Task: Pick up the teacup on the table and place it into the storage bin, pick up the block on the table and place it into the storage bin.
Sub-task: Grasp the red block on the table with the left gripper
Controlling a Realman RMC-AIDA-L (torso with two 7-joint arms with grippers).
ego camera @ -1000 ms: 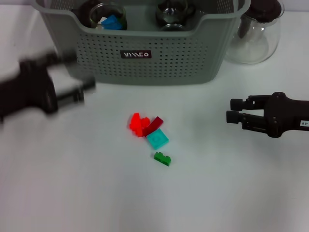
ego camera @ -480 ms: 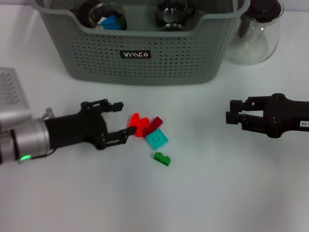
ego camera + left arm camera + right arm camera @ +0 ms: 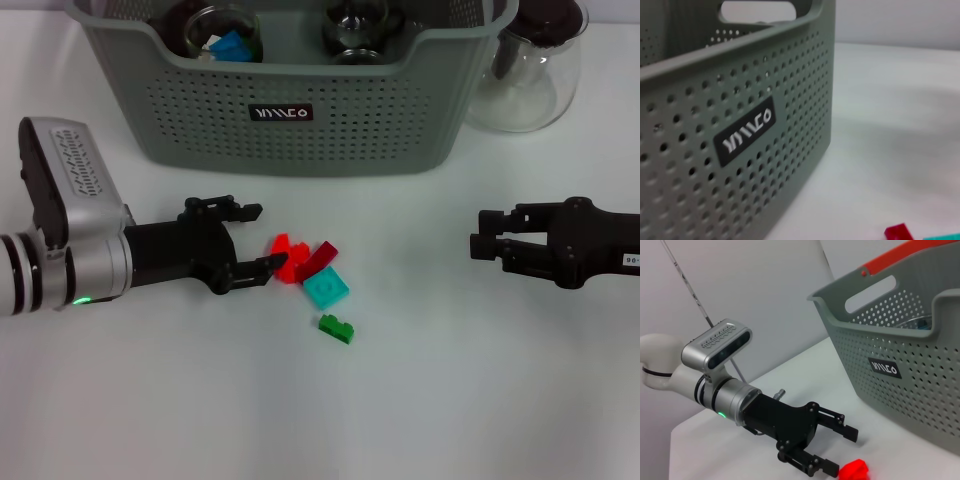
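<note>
Left claw [image 3: 252,238] at nine o'clock on the white counter [image 3: 450,400], fingers apart, one tip touching or nearly touching the bright red plastic block [image 3: 285,257]; no grip closed yet. Right claw [image 3: 482,233] at three o'clock, well apart from the blocks, fingers apart, idle. Large grey-green perforated plastic storage bin [image 3: 300,125] at twelve o'clock holds glass cups, one with a blue block [image 3: 232,45] inside, so the teacup part looks done. Left on the counter: red block, dark red block [image 3: 322,256], teal flat block [image 3: 326,289], small green studded block [image 3: 337,328], bunched at centre. Red block small, studded, glossy. Clear glass teapot [image 3: 530,70] with a black lid stands just beside the bin, at one o'clock.
</note>
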